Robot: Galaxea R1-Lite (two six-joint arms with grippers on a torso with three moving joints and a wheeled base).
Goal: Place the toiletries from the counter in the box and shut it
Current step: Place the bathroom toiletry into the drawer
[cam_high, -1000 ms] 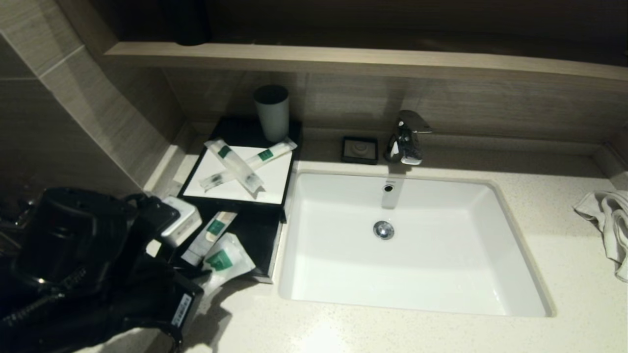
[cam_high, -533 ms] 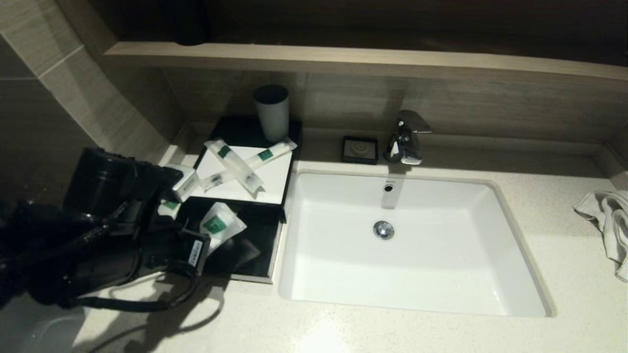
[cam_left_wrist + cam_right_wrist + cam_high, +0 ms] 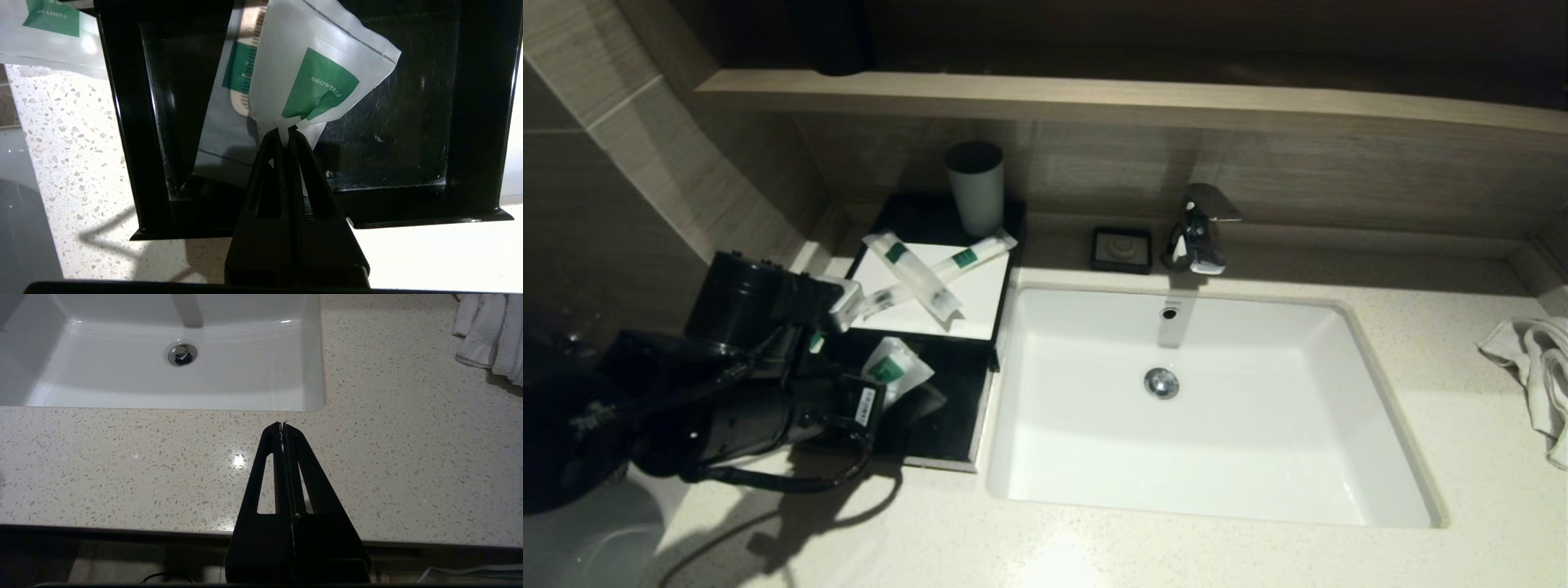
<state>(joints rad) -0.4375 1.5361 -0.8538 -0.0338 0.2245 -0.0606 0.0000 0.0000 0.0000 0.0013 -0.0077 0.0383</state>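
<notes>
Overhead, the left hand (image 3: 876, 390) hangs over the open drawer of the box (image 3: 947, 425), pinching a shower cap pouch (image 3: 894, 369) by its corner. Two long slim packets (image 3: 931, 273) lie crossed on the box's white top panel, with a cup (image 3: 974, 188) behind them, left of the basin (image 3: 1217, 482) set in the surface (image 3: 1094, 555).

From the left wrist, the fingers (image 3: 282, 141) are clamped on the pouch (image 3: 318, 77), another packet (image 3: 224, 122) lying in the drawer beneath it.

From the right wrist, the right hand (image 3: 282, 425) is closed on nothing, parked over the surface's front edge, a towel (image 3: 490, 330) well apart.
</notes>
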